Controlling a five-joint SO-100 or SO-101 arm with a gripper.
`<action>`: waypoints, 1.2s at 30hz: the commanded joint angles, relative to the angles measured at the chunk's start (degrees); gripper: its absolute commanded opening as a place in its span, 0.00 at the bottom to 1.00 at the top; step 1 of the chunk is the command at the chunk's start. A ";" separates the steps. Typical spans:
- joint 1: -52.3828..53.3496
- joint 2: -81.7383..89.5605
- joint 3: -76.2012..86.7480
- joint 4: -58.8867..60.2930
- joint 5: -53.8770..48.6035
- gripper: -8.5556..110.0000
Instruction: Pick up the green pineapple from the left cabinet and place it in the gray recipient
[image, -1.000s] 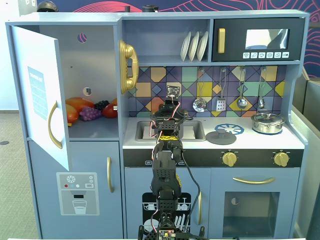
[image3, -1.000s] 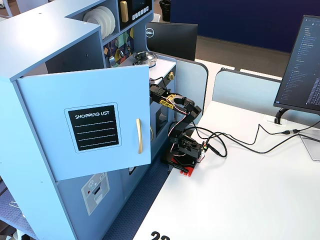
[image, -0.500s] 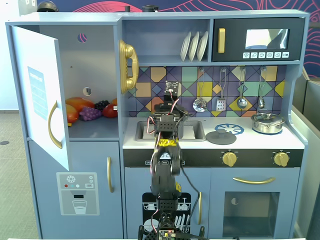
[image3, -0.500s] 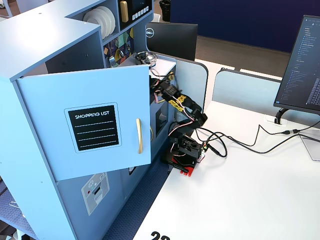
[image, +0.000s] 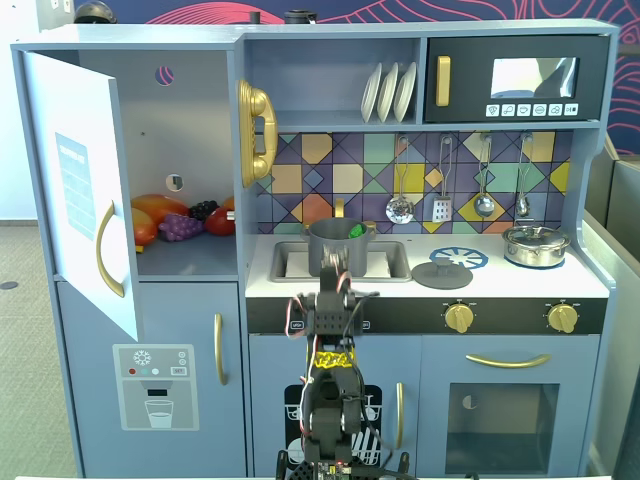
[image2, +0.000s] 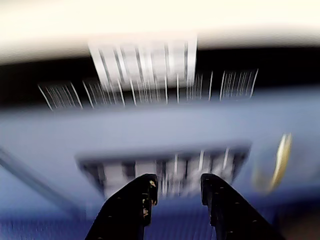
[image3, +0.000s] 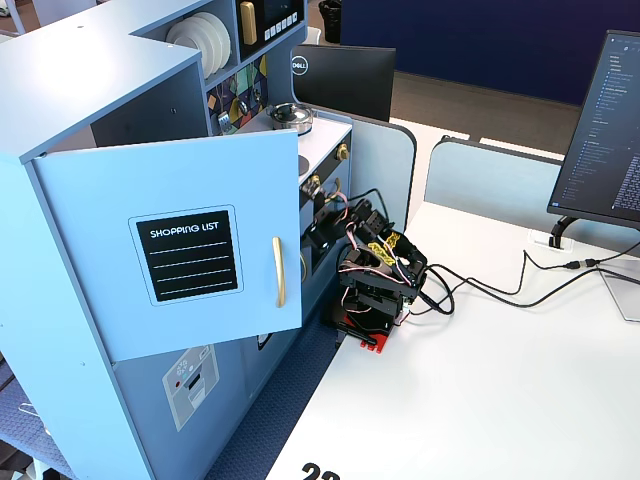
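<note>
With the green pineapple (image: 355, 230) in the gray recipient (image: 338, 240), fold clear of the sink (image: 290, 263), gripper (image2: 176, 189) slightly parted and empty.

Green pineapple (image: 355, 230) in dark gray recipient (image: 336, 240); blue-gray left cabinet (image: 190, 130); multicolour geometric backsplash (image: 420, 150).

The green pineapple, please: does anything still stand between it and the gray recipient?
Nothing visible does: the green pineapple already shows inside the gray recipient, which sits in the sink. The hand is empty, folded back low before the kitchen front.
</note>
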 joint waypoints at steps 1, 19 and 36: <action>-1.58 3.34 15.12 -9.23 3.52 0.07; -3.52 3.34 24.17 17.31 3.96 0.10; -0.18 3.43 24.17 17.31 4.13 0.11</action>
